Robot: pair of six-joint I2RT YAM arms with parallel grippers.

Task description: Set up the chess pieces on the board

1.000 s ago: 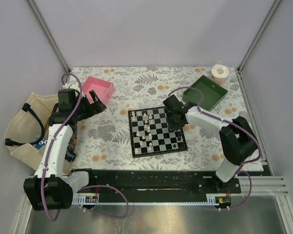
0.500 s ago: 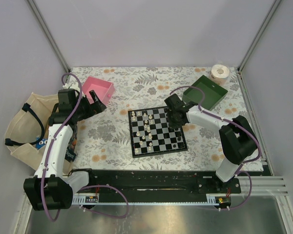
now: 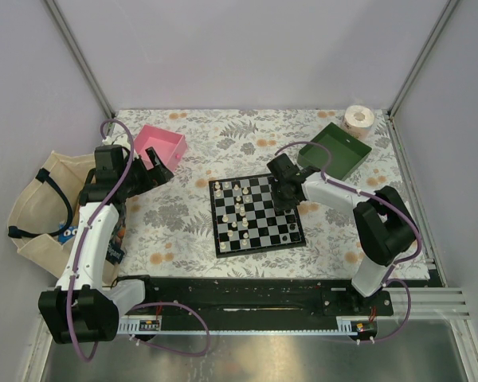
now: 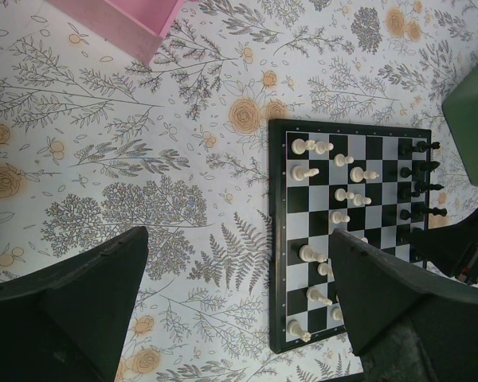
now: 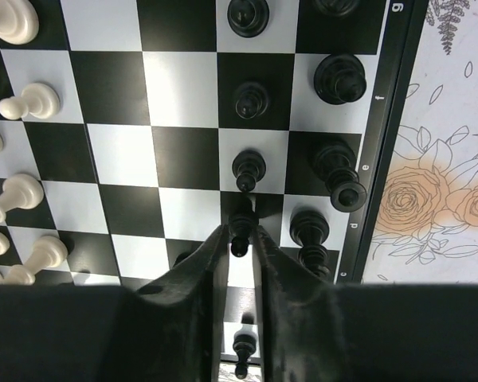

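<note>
A black pawn [image 5: 240,225] on the chessboard [image 5: 183,151] is flanked by the right gripper's [image 5: 240,235] jaws, grip unclear; the left gripper's [image 4: 237,239] are spread.

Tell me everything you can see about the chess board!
The board is a small square of black and white checks with a black border. It lies flat on the flowery tablecloth, turned a little. White pieces stand on its left half, black pieces along its right side. The right gripper hangs low over that side, its fingers either side of a black pawn.
</note>
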